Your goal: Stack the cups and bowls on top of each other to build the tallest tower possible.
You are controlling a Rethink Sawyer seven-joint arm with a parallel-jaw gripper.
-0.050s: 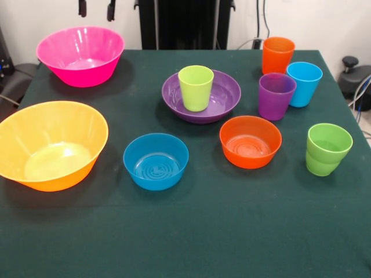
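Observation:
A lime-yellow cup stands upright inside the wide purple bowl at mid-table. In front of them sit a small blue bowl and a small orange bowl, apart from each other. To the right, an orange cup, a light blue cup and a purple cup cluster together. The green cup stands alone nearer the front. At the left are the pink bowl and the yellow-orange bowl. My gripper shows only its two fingertips at the top edge above the pink bowl, open and holding nothing.
Everything rests on a dark green tablecloth. The yellow-orange bowl reaches the table's left edge. The green cup is close to the right edge. Dark equipment and cables lie off the table at the right.

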